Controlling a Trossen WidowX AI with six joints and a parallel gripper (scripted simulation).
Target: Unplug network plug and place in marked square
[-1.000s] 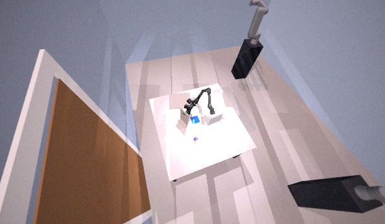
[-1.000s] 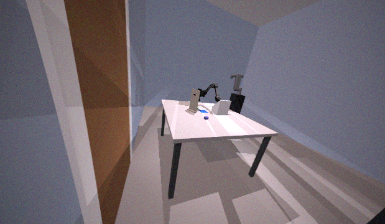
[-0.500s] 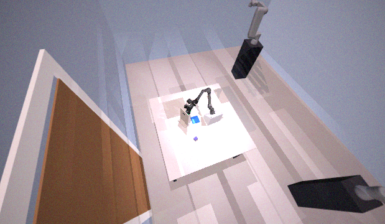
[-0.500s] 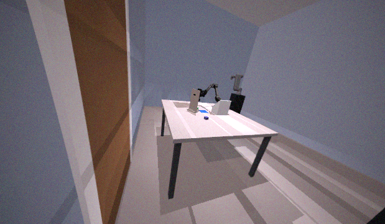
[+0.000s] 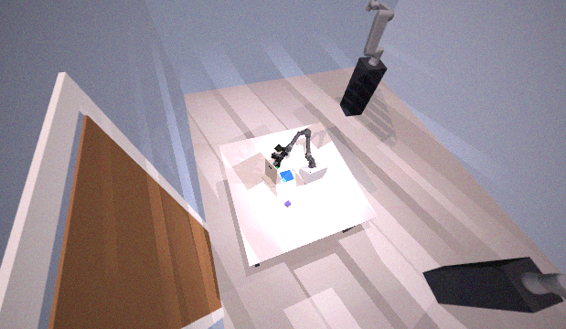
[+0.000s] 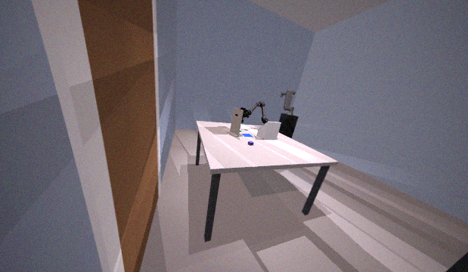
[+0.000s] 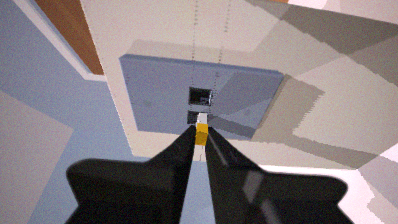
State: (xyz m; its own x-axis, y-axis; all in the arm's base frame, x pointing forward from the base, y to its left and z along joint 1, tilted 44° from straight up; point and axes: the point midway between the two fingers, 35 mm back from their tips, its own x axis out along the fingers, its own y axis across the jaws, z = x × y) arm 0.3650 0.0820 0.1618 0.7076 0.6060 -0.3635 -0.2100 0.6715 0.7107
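– Though crossed by bands of light and shade, easy to name as what, in the top view?

– As a pale desk (image 5: pixel 319 206) (image 6: pixel 271 156). Seen past the desk's 1 o'clock corner: a grey arm on a black pedestal (image 5: pixel 362 87) (image 6: pixel 288 125).

– And on the desk?

– Toward 1 o'clock from the middle, a dark jointed arm (image 5: pixel 308 146) (image 6: pixel 262 109), bent high and reaching over toward 10 o'clock. Just beside its foot, a whitish block (image 5: pixel 314 175) (image 6: pixel 269 131).

– At the reaching end?

– At about 10 o'clock from the desk's middle, an upright panel (image 5: pixel 271 171) (image 6: pixel 236 121) (image 7: pixel 115 30). Mounted on it in the wrist view, a blue-grey plate (image 7: pixel 160 95) with two dark openings, one above the other.

– Near which opening, the plug (image 7: pixel 201 133)?

– Near the lower. Seen there as a white piece with an orange-yellow end, pointing out toward 6 o'clock. Impossible to tell how deep in the socket (image 7: pixel 192 118), or whether unlocked.

– And the pincer (image 5: pixel 276 159) (image 6: pixel 244 114) (image 7: pixel 200 130)?

– Clenched on the plug, with a fingertip on either side of the orange-yellow end.

– Smaller things?

– At 3 o'clock from the panel, on the desk, the blue marked square (image 5: pixel 286 175) (image 6: pixel 247 135). Well apart from it, toward 6 o'clock, a small purple block (image 5: pixel 287 204) (image 6: pixel 250 143).
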